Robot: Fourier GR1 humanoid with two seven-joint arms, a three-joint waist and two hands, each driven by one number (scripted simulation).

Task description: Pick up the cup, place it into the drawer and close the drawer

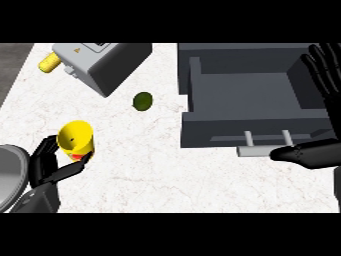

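Your left hand [55,165] comes in at the lower left of the head view, its grey forearm rising from the bottom edge, and its black fingers [46,150] are curled round the lower part of the yellow cup [75,137]. The cup sits tilted in that grip, its open mouth turned up toward you, a bit of red showing near its base by the thumb. It hangs over the white marbled surface [151,170], well apart from the drawer.

Look right: the grey drawer [247,95] stands pulled open, its bare inside showing, its pale handle [265,145] on the front face nearest you. Your right hand [335,80] is up along the drawer's right wall, palm flat, fingers straight and spread, holding nothing. Its thumb [306,152] reaches out to the left, just beside the handle's right end; you can't tell whether it touches.

Between the two hands, a small green fruit [143,101] lies on the surface just left of the drawer. At the far left a grey box-like appliance [103,62] sits at an angle, with a yellow object [50,62] touching its left end.
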